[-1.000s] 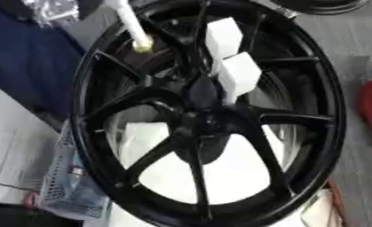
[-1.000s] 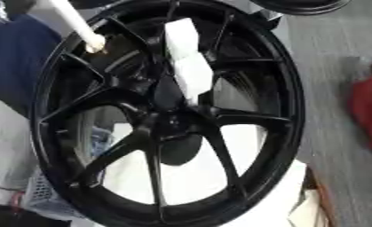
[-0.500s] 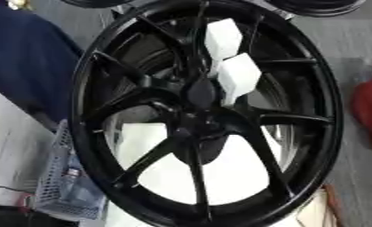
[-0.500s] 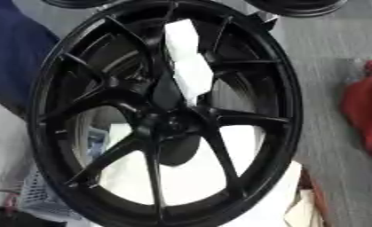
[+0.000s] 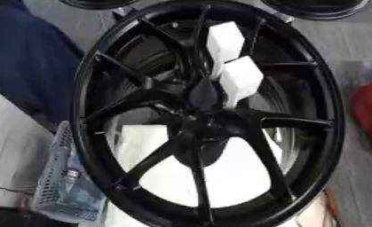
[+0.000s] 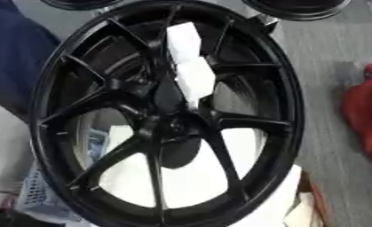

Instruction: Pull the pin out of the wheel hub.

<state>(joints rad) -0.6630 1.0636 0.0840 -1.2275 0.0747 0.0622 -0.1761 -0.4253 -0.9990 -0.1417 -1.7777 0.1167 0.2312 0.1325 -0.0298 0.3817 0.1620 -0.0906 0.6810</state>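
No readable text, label, brand, number or sign was found on anything shown; the black wheel hub [image 5: 208,115] and the white blocks [image 5: 234,62] on its spokes were unmarked.

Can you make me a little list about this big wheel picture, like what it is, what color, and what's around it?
Main thing: wheel hub, lying flat, filling most of the view
Color: black, with thin spokes meeting at the centre
On the spokes: white blocks near the top; seen through the spokes: white surface lower down
To its left: mesh basket and dark blue cloth
To its right: something red on grey floor
Far edge: parts of two more black wheels
Pin: cannot make one out
Robot hands: none in view
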